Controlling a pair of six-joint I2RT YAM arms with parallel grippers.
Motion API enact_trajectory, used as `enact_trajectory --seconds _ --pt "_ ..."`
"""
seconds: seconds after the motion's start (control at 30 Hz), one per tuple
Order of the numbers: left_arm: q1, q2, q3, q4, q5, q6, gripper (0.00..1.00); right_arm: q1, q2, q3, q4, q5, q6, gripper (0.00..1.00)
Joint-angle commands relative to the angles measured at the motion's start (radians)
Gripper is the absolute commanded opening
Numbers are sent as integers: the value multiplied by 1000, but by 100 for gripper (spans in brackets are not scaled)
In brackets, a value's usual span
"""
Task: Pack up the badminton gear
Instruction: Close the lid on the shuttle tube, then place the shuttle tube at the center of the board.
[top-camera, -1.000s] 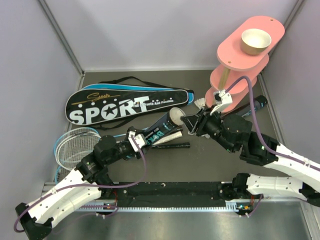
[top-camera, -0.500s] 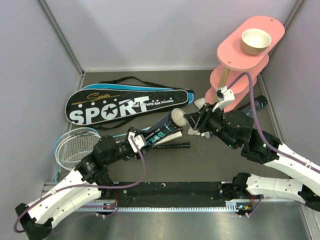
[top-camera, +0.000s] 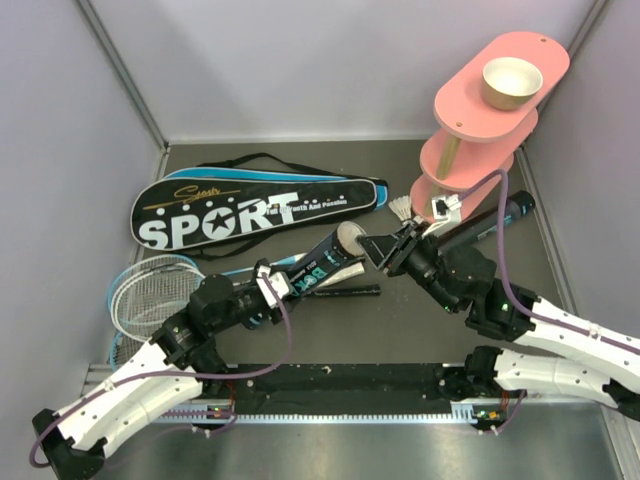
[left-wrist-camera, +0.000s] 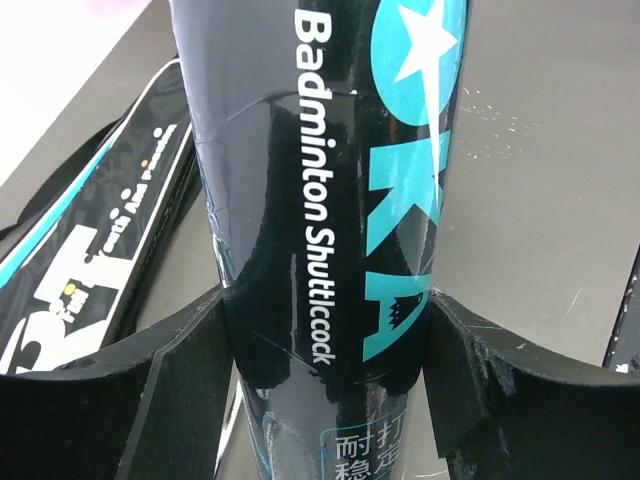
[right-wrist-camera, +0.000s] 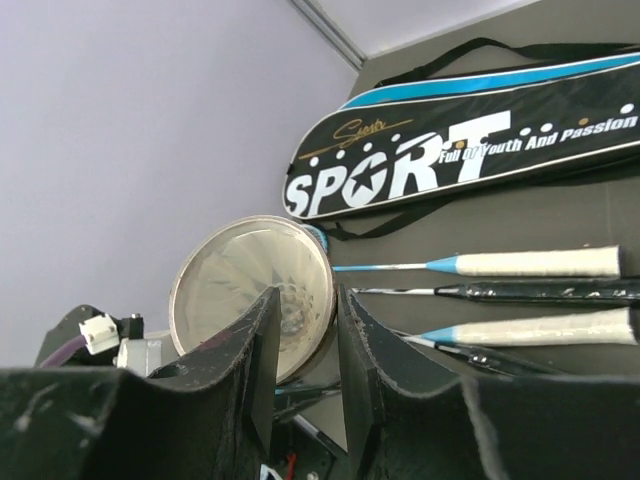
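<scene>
My left gripper (top-camera: 285, 282) (left-wrist-camera: 325, 310) is shut on a black tube (top-camera: 325, 258) (left-wrist-camera: 320, 150) lettered "Badminton Shuttlecock", held slanting above the table. Its mouth (right-wrist-camera: 230, 290) is closed by a pale, translucent lid. My right gripper (top-camera: 378, 247) (right-wrist-camera: 305, 295) is right at that mouth, its jaws a narrow gap apart with nothing gripped between them. A loose shuttlecock (top-camera: 402, 208) lies by the pink stand's foot. A second black tube (top-camera: 490, 225) lies behind my right arm. The rackets (top-camera: 150, 290) (right-wrist-camera: 530, 263) lie on the table, and the SPORT racket bag (top-camera: 260, 205) (right-wrist-camera: 450, 150) lies beyond them.
The pink three-tier stand (top-camera: 490, 110) rises at the back right with a tan bowl (top-camera: 512, 82) on its top tier. Grey walls close in the left, back and right sides. A black rail (top-camera: 340, 385) runs along the near edge.
My right gripper pulled back from the tube's mouth, then came up to it again with its jaws narrower. The left gripper has kept hold of the tube.
</scene>
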Motion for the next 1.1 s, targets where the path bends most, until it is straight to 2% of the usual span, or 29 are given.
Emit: enact_trajectory --seconds 0.0,0.27,0.4,0.5,0.6,0.63,0.7,0.73,0.77,0.83,0.93,1.07 --pt "0 -41 41 331 65 -68 0 38 24 -111 66 -60 113 27" --pt "9 -55 12 466 129 -165 0 61 44 -155 40 -42 183 26" --pt "9 -35 30 428 141 -142 0 64 49 -131 18 -43 146 29" --pt "11 -44 22 421 147 -133 0 46 47 -85 -50 -101 135 30" --pt "11 -23 39 392 155 -148 0 -15 3 -18 -147 -159 47 47" --pt "9 -3 45 388 155 -156 0 -46 -14 21 -163 -187 10 61" --pt "11 19 59 386 146 -186 0 -120 -61 84 -219 -222 -102 73" --pt "9 52 67 377 126 -196 0 -129 -77 140 -244 -215 -145 87" --pt "11 72 78 362 121 -205 0 -135 -88 165 -256 -198 -188 93" --pt "11 139 131 304 103 -246 0 -138 -103 216 -264 -204 -285 99" --pt "11 209 199 259 89 -311 0 -138 -128 224 -247 -252 -365 99" --pt "11 246 214 298 82 -450 0 -138 -174 181 -151 -342 -403 99"
